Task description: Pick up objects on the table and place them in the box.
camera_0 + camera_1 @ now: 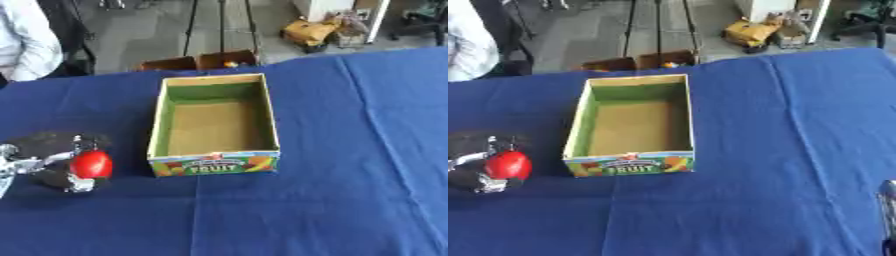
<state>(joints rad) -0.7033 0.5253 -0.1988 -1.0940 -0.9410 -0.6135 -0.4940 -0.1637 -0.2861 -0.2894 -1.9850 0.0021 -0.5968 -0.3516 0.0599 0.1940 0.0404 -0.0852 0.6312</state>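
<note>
1. Your blue-clothed counter (350, 150) shows no other loose objects.
2. The open cardboard fruit box (216, 158) is empty.
3. Your left robot hand (54, 162), left of the box, curls around a round red fruit (91, 164); it goes in next.
4. Your right robot hand (888, 210) barely shows; I cannot tell its state.

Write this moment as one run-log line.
left hand: shut on red fruit | box: empty | right hand: idle, lower right

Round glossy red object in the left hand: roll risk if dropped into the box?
Probably yes: the round glossy red object looks ball-shaped, so it may roll across the flat floor of the open cardboard fruit box. The walls should contain it. Its sheen hints it could slip from the left hand.
</note>
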